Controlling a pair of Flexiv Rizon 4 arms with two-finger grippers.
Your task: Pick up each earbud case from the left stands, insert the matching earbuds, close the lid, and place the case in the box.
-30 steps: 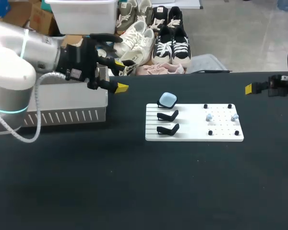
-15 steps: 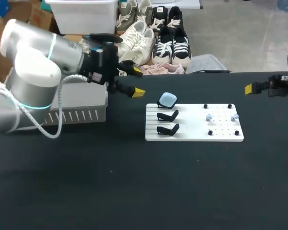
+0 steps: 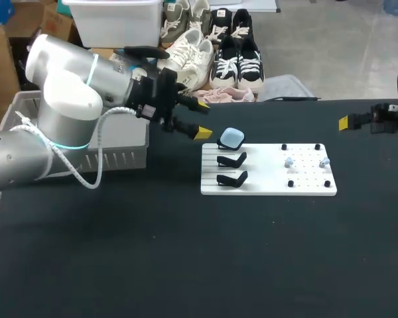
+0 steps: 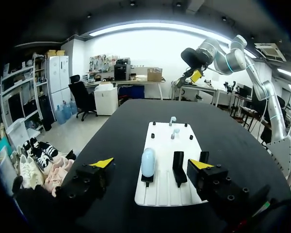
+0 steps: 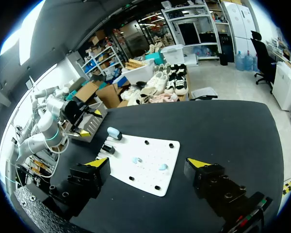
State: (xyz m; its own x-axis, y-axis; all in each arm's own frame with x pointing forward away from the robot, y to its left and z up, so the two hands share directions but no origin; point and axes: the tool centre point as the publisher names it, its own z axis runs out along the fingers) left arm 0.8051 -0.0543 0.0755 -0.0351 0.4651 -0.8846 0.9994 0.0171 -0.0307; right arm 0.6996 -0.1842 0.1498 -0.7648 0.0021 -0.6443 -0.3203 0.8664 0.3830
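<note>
Earbud case (image 3: 232, 138) on white board (image 3: 265, 180)

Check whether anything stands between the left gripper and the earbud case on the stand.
Nothing visible does. The left gripper hangs open beside the blue earbud case, only bare table between them. In the left wrist view the case sits straight ahead of the gripper; the two empty stands lie to its side.
</note>
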